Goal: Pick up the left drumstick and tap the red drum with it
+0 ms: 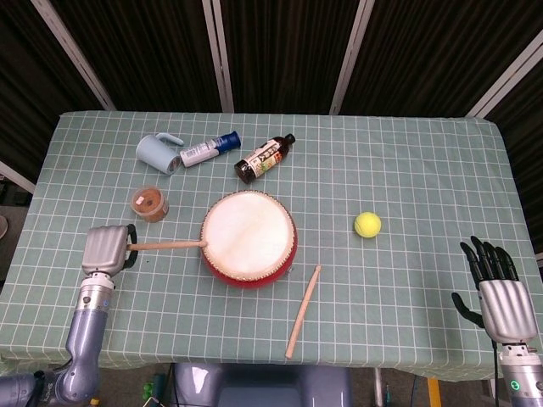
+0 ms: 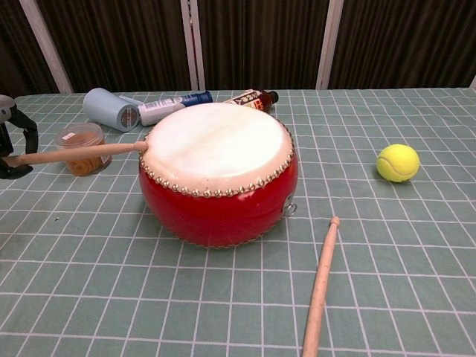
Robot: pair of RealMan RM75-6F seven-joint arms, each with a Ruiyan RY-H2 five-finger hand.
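My left hand (image 1: 103,249) grips the butt of a wooden drumstick (image 1: 166,245) at the table's left side. The stick points right, and its tip meets the left rim of the red drum (image 1: 249,239). In the chest view the drumstick (image 2: 74,152) runs from my left hand (image 2: 13,145) at the frame's left edge to the white drumhead's edge on the red drum (image 2: 218,172). A second drumstick (image 1: 303,311) lies on the cloth in front of the drum, to its right. My right hand (image 1: 501,292) hangs open over the table's right front corner.
Behind the drum lie a light-blue mug (image 1: 159,153) on its side, a white tube with a blue cap (image 1: 209,149) and a dark bottle (image 1: 265,158). A small jar of orange bands (image 1: 148,203) stands left of the drum. A tennis ball (image 1: 367,225) rests to the right.
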